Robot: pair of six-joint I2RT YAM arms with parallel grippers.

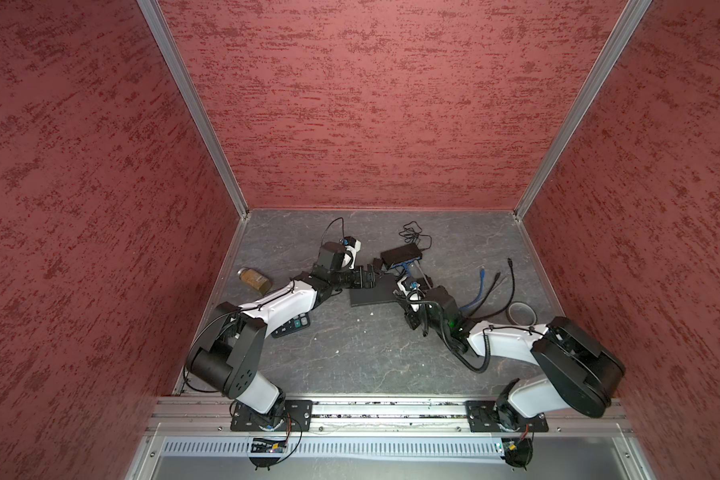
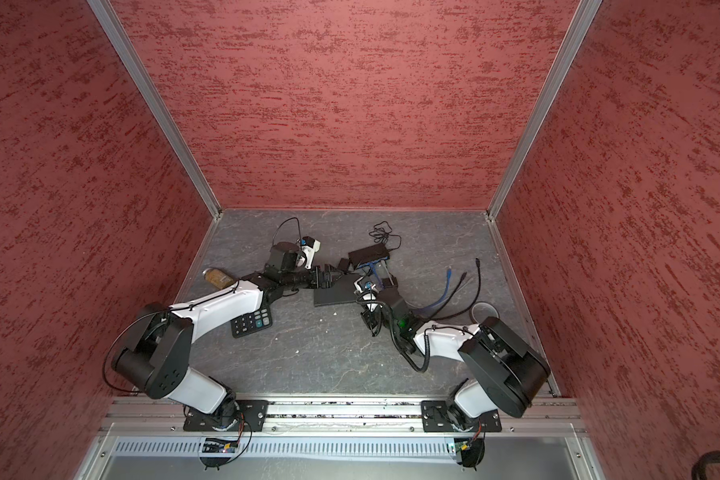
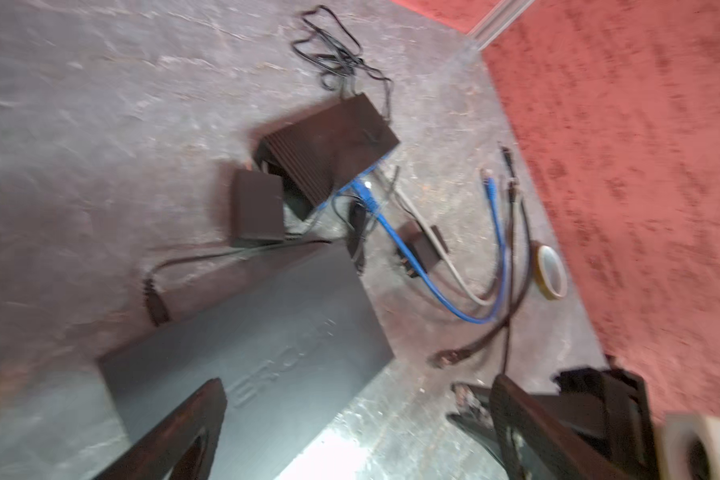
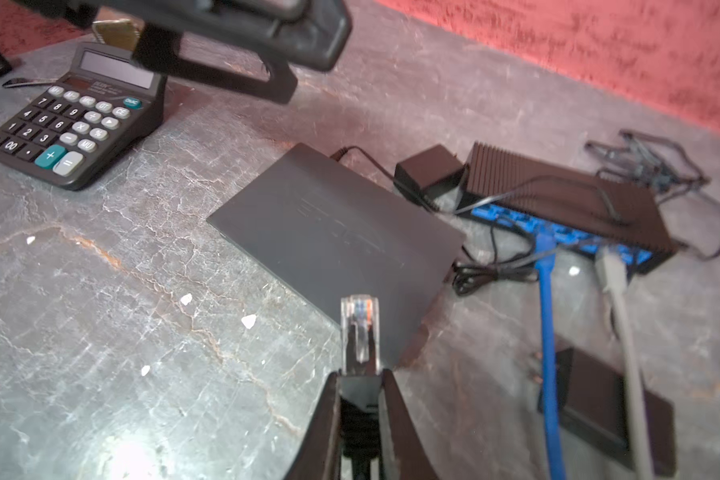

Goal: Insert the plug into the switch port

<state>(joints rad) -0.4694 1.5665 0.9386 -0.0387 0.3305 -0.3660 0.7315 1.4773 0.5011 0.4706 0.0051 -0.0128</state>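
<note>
My right gripper [image 4: 360, 376] is shut on the black boot of a cable whose clear plug [image 4: 359, 328] sticks out past the fingertips. The plug points at the near edge of a flat grey device with raised lettering [image 4: 333, 245]; its ports do not show. Behind it lies a black ribbed switch [image 4: 566, 208] with a blue port row, and a blue and a grey cable are plugged into it. My left gripper [image 3: 358, 386] hangs open and empty over the grey device [image 3: 267, 357]. Both top views show the left gripper [image 1: 375, 275] [image 2: 336, 272] beside the switch [image 1: 402, 254] [image 2: 368, 253].
A calculator [image 4: 75, 120] stands by the left arm and an amber jar [image 1: 255, 279] lies near the left wall. Loose cable ends [image 1: 485, 286] and a tape roll [image 1: 521, 312] are at the right. Two small black adapters [image 3: 256, 212] [image 4: 599, 407] flank the switch. Red walls enclose the floor.
</note>
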